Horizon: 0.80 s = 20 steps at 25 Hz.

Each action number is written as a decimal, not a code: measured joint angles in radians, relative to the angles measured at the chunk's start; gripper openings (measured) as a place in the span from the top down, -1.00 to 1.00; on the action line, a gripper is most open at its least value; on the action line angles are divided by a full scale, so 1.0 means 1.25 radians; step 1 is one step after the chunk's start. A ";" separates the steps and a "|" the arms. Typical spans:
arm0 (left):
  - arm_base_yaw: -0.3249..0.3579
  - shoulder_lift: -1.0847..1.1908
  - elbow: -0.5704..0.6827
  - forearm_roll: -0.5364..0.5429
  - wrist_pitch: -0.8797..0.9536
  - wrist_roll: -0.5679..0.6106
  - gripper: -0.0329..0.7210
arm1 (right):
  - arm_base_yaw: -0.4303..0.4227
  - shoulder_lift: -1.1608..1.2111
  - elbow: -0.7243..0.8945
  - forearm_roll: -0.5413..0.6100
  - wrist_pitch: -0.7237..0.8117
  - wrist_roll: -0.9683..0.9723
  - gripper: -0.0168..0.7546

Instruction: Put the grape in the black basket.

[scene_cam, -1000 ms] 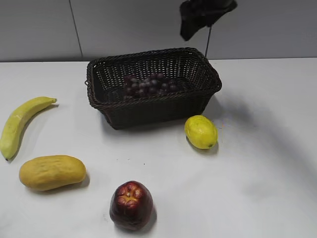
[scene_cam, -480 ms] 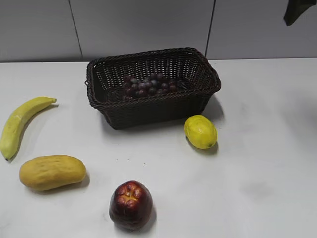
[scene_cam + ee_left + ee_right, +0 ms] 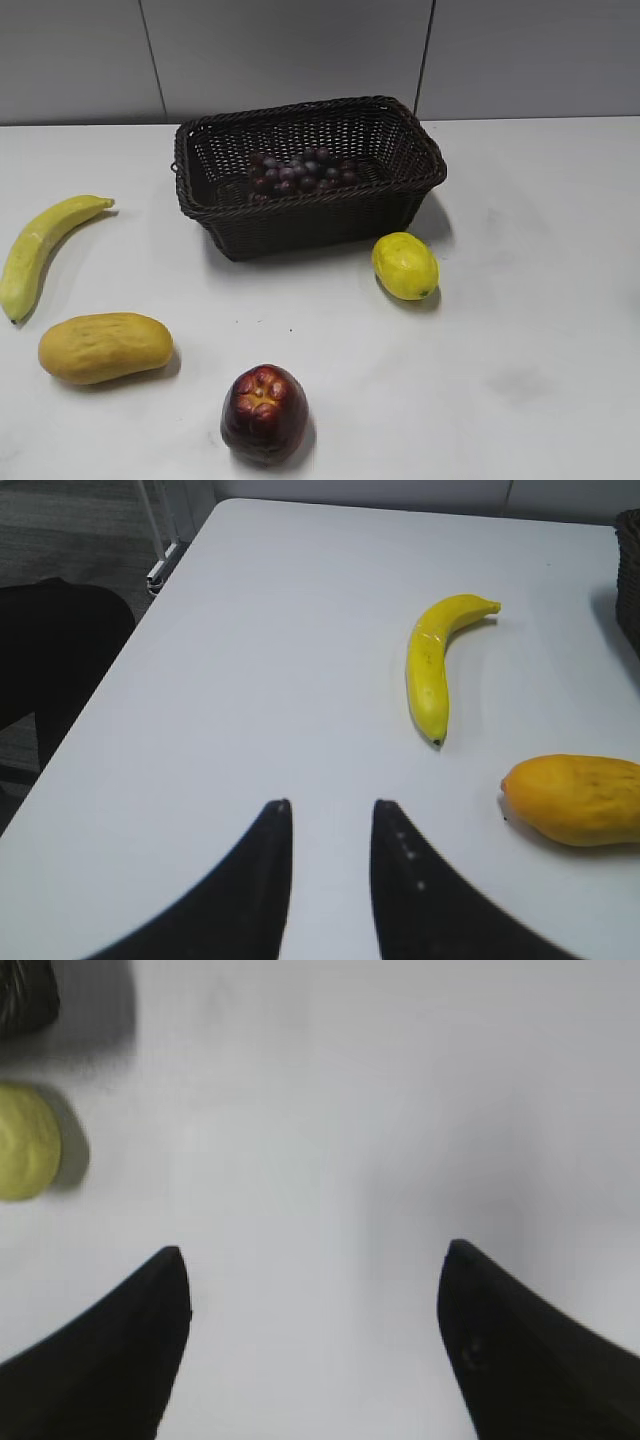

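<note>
Dark purple grapes (image 3: 302,172) lie inside the black basket (image 3: 413,143), toward its middle, on the white worktop (image 3: 520,300). A lemon (image 3: 405,265) sits just beside the basket's front right corner. A banana (image 3: 42,248), a mango (image 3: 104,346) and an apple (image 3: 264,412) rest apart, nearer the front. The left gripper (image 3: 328,825) hovers over bare worktop, fingers slightly parted and empty. The right gripper (image 3: 314,1285) is spread wide, holding nothing.

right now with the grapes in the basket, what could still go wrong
Little: the grapes lie well inside the basket. The right end effector hangs open above the table near the lemon; a low sweep might roll it. The left end effector hovers well above the table, and the banana lies ahead.
</note>
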 joint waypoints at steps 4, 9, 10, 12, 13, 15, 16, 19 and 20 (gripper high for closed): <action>0.000 0.000 0.000 0.000 0.000 0.000 0.34 | 0.000 -0.147 0.200 0.000 -0.013 0.002 -0.55; 0.000 0.000 0.000 0.000 0.000 0.000 0.34 | 0.000 -0.315 0.434 0.000 -0.051 0.004 -0.55; 0.000 0.000 0.000 0.000 0.000 0.000 0.34 | 0.000 -0.351 0.474 0.000 -0.059 0.004 -0.55; 0.000 0.000 0.000 0.000 0.000 0.000 0.34 | 0.000 -0.417 0.535 0.000 -0.073 0.004 -0.55; 0.000 0.000 0.000 0.000 0.000 0.000 0.34 | 0.000 -0.452 0.564 0.000 -0.075 0.004 -0.55; 0.000 0.000 0.000 0.000 0.000 0.000 0.34 | 0.000 -0.514 0.610 0.000 -0.081 0.004 -0.55; 0.000 0.000 0.000 0.000 0.000 0.000 0.34 | 0.000 -0.545 0.633 0.000 -0.086 0.004 -0.55; 0.000 0.000 0.000 0.000 0.000 0.000 0.34 | 0.000 -0.631 0.687 0.000 -0.088 0.005 -0.55; 0.000 0.000 0.000 0.000 0.000 0.000 0.34 | 0.000 -0.663 0.703 0.000 -0.088 0.005 -0.55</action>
